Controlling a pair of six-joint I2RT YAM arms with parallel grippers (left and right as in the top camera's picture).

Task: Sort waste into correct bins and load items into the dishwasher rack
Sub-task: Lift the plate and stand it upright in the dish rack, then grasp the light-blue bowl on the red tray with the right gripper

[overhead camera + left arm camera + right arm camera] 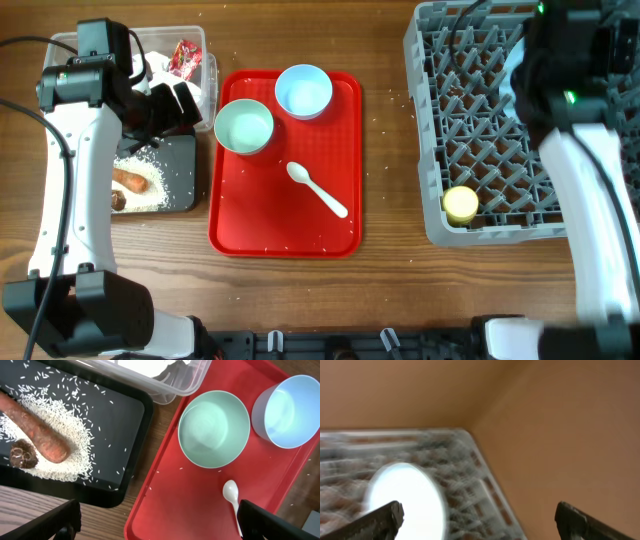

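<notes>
Wide apart go the left fingers [47,522], gripping nothing, near the red tray's left edge. By the tip of one lies the white spoon [231,495]. Just beyond it is the mint-green bowl [214,428], empty. The right fingers [377,519] gape too, nothing held, and a blurred pale plate [405,502] sits in the grey rack [485,491] just past one finger.

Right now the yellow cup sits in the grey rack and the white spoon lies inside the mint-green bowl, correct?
No. The white plastic spoon lies on the red tray, outside the mint-green bowl, per the overhead view. The yellow cup is in the grey rack.
</notes>
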